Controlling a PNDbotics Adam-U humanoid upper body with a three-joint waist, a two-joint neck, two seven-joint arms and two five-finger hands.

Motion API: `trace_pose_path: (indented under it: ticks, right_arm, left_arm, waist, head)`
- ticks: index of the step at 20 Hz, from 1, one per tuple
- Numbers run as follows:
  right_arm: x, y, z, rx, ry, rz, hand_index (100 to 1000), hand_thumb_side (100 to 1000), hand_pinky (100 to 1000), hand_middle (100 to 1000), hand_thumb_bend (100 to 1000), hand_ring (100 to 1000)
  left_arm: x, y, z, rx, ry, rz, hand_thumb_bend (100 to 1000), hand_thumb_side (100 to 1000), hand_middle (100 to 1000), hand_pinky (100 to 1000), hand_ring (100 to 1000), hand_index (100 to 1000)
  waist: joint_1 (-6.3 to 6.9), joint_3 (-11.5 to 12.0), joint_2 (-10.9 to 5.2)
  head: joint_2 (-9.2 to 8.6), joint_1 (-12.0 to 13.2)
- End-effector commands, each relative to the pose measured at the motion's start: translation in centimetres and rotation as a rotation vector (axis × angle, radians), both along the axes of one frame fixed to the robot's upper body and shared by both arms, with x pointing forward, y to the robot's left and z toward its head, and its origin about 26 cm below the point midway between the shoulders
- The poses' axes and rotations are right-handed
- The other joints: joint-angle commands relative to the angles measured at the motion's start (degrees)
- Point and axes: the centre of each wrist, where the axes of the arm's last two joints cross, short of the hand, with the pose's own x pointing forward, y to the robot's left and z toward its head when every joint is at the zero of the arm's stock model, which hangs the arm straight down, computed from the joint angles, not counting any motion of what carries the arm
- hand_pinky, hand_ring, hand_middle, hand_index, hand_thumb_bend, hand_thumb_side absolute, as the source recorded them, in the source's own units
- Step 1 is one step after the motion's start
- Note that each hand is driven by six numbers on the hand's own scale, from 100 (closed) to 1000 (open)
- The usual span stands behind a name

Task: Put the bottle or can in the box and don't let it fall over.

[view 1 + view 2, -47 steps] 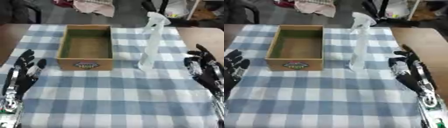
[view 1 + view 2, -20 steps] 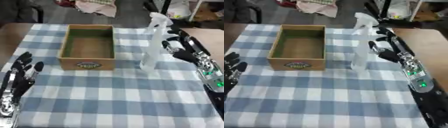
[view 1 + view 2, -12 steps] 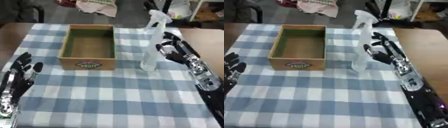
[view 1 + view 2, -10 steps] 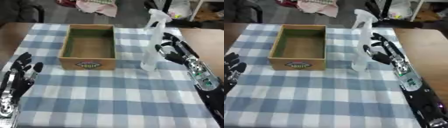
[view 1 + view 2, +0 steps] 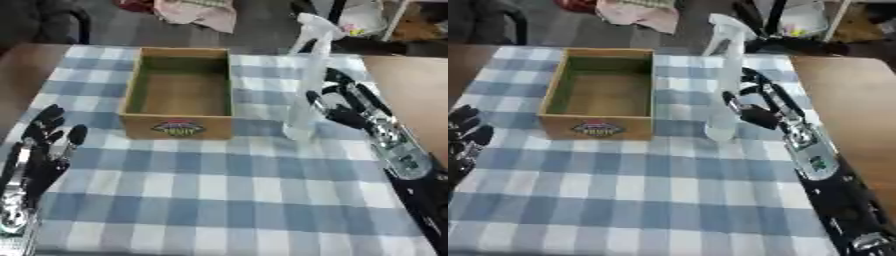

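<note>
A tall clear spray bottle (image 5: 308, 90) with a white trigger head stands upright on the blue-and-white checked cloth, just right of an open, empty cardboard box (image 5: 181, 91). My right hand (image 5: 343, 106) is right beside the bottle's lower half, on its right side, fingers spread and partly curved toward it; whether they touch it is unclear. My left hand (image 5: 41, 150) rests open at the lower left, fingers up, well away from the box.
Bare brown table (image 5: 411, 90) shows to the right of the cloth. Cloths and dark clutter lie on the floor beyond the far edge (image 5: 197, 10). The cloth's near half (image 5: 227, 200) holds nothing.
My right hand has come in from the lower right and up to the bottle's right side. The bottle still stands in the same place; the left hand has barely moved.
</note>
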Motion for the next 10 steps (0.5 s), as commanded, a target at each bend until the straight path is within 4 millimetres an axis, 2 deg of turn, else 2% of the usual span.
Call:
trace_pose_path:
  ticks: [1, 10]
  right_arm:
    - [0.37, -0.15, 1.16, -0.01, -0.034, 0.009, 1000, 534, 999, 855, 290, 793]
    - [0.46, 0.48, 1.4, -0.017, -0.036, 0.041, 1000, 535, 999, 843, 293, 791]
  left_arm:
    - [0.17, 0.08, 0.92, 0.009, -0.03, -0.008, 603, 641, 891, 936, 945, 958]
    - [0.23, -0.02, 0.94, 0.01, -0.031, -0.016, 604, 642, 892, 937, 945, 958]
  waist:
    - [0.14, 0.11, -0.51]
    - [0.22, 0.18, -0.49]
  head:
    - [-0.25, -0.26]
    - [-0.25, -0.44]
